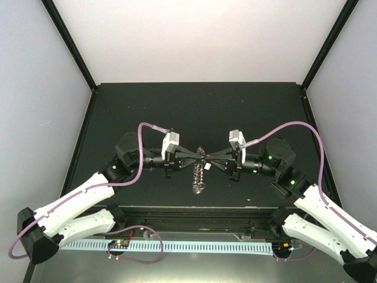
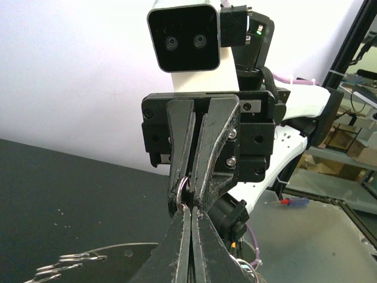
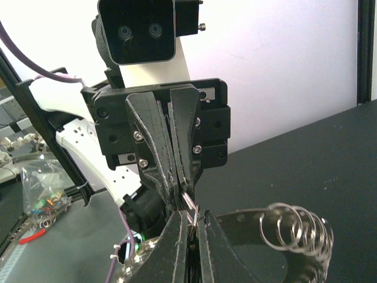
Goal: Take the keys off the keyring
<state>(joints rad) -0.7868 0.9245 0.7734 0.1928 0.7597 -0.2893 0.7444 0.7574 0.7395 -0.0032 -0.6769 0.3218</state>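
Note:
My two grippers meet tip to tip above the middle of the black table, the left gripper (image 1: 199, 155) facing the right gripper (image 1: 208, 157). The keyring (image 1: 198, 178) hangs edge-on just below them. In the left wrist view my left gripper (image 2: 190, 210) is shut, and a small wire loop (image 2: 181, 191) sits pinched at the tips of the right gripper's fingers (image 2: 209, 147). In the right wrist view my right gripper (image 3: 189, 216) is shut on the keyring's flat rim (image 3: 253, 217), beside a small wire loop (image 3: 189, 201). More rim loops (image 3: 297, 227) fan out to the right. No key shows.
The black table (image 1: 194, 112) has raised edges and dark frame posts at its back corners. White walls enclose it. A perforated rail (image 1: 177, 246) and cables run along the near edge. A clutter shelf (image 2: 353, 147) stands beyond the right side.

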